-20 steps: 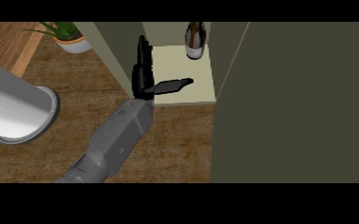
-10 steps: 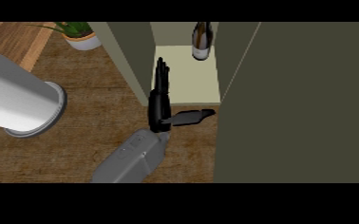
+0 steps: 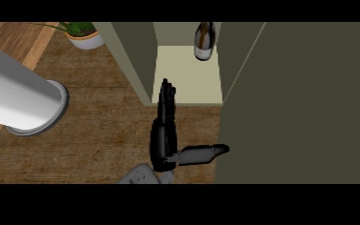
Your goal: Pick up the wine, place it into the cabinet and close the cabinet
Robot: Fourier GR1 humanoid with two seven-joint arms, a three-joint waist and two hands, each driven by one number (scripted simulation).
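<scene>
Head view: wine bottle (image 3: 205, 40) stands inside the cabinet (image 3: 186, 76); left hand is released, fingers straight. Next, push the door (image 3: 295, 100) closed.

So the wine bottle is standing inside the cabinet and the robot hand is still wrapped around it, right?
Not quite. The wine bottle does stand inside the cabinet, but the robot hand is not wrapped around it: the head view shows it open, fingers straight, well apart from the bottle near the cabinet's front edge.
</scene>
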